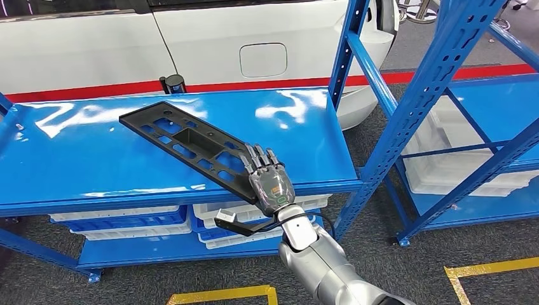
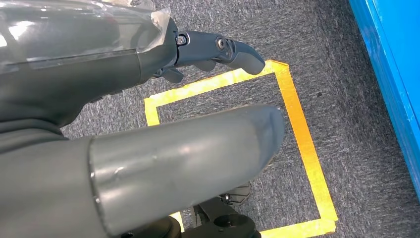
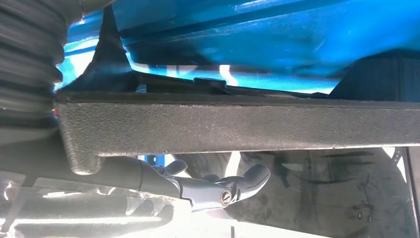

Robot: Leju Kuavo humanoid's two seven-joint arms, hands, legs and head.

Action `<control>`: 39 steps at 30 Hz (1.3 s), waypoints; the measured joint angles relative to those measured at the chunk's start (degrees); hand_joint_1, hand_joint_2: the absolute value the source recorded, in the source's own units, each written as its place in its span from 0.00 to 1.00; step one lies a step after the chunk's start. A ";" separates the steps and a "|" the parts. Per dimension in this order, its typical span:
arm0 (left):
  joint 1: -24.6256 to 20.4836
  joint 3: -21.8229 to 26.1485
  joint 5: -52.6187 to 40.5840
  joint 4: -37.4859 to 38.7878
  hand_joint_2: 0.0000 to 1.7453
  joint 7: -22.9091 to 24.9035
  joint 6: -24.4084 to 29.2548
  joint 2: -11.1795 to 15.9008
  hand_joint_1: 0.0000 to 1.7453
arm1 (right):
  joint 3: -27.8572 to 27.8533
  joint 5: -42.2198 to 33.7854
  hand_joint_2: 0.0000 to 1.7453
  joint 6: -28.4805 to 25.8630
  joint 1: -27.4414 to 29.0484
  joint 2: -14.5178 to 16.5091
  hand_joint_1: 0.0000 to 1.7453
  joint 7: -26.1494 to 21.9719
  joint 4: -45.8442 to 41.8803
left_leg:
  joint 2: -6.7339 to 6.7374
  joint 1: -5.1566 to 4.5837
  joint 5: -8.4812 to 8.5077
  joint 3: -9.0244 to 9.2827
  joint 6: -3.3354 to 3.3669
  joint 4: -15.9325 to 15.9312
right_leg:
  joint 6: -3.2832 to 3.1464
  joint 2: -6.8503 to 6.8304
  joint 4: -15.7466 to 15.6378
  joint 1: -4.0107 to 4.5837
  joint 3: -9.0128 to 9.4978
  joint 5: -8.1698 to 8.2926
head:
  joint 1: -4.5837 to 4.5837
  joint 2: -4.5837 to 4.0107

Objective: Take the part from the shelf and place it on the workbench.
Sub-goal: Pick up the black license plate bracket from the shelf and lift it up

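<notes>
Table (image 1: 82,159): a glossy blue top on a blue metal frame, with bright glare patches across it.
On the table: a long black part (image 1: 184,143) with cut-outs lies slantwise, its far end well in on the top; whether its near end rests on the front edge or is lifted clear is hard to tell.
Lower shelf (image 1: 127,251): blue, under the table top, carrying white bins (image 1: 121,215) and blue bins stacked on one another.
Second rack (image 1: 502,108): blue, to the right, with white trays (image 1: 445,171) on its lower level.
Floor (image 1: 381,254): grey carpet with yellow tape (image 1: 219,295) marking squares.
</notes>
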 joint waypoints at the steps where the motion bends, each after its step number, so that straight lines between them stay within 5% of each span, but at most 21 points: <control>1: 0.00 0.00 0.00 0.00 0.00 0.02 -0.01 -0.01 0.00 | -0.01 -0.02 1.00 0.04 -0.03 0.02 0.00 0.00 0.01 | 0.00 0.00 0.00 0.00 0.00 0.00 | 0.00 0.00 0.00 0.00 0.00 0.00 | 0.00 0.00; 5: 0.00 0.00 0.00 0.00 0.00 0.06 -0.01 -0.11 0.00 | -0.09 -0.18 1.00 0.21 -0.07 0.11 0.98 -0.29 0.09 | 0.00 0.00 0.00 -0.01 0.00 0.00 | 0.00 0.00 0.00 0.00 0.00 0.00 | 0.00 0.00; 7: 0.00 0.00 0.00 0.00 0.00 0.06 0.00 -0.14 0.00 | -0.11 -0.31 1.00 0.21 -0.06 0.12 1.00 -0.73 0.31 | 0.00 0.01 0.00 -0.01 0.00 0.00 | -0.04 0.01 0.00 0.00 -0.01 0.03 | 0.00 0.00; 11: 0.00 0.00 0.00 0.00 0.00 0.06 -0.02 -0.15 0.00 | -0.09 -0.41 0.00 0.16 0.04 0.12 1.00 -1.52 0.87 | 0.04 0.02 0.02 -0.07 -0.03 0.00 | -0.16 0.02 0.00 0.00 -0.08 0.10 | -0.01 0.00; 30: 0.00 0.02 -0.15 0.00 0.00 0.06 0.00 -0.26 0.00 | -0.59 -0.89 0.00 -0.05 -2.48 0.12 1.00 -2.10 0.98 | 0.05 0.04 0.11 -0.03 -0.15 0.00 | -0.32 0.04 0.00 0.00 -0.08 0.21 | -0.01 0.00; 34: -0.01 0.02 -0.15 0.00 0.00 0.04 -0.02 -0.29 0.00 | -0.60 -0.90 1.00 -0.05 -2.56 0.12 1.00 -2.11 0.98 | 0.05 0.04 0.11 -0.03 -0.15 0.00 | -0.32 0.05 0.00 0.01 -0.09 0.21 | 0.00 0.00; 39: -0.01 0.02 -0.31 0.00 0.00 -0.07 -0.10 -0.33 0.00 | -0.67 -1.04 1.00 -0.07 -2.56 0.11 1.00 -2.51 0.92 | 0.05 0.05 0.12 -0.03 -0.15 0.00 | -0.32 0.05 0.00 0.01 -0.08 0.21 | 0.00 0.00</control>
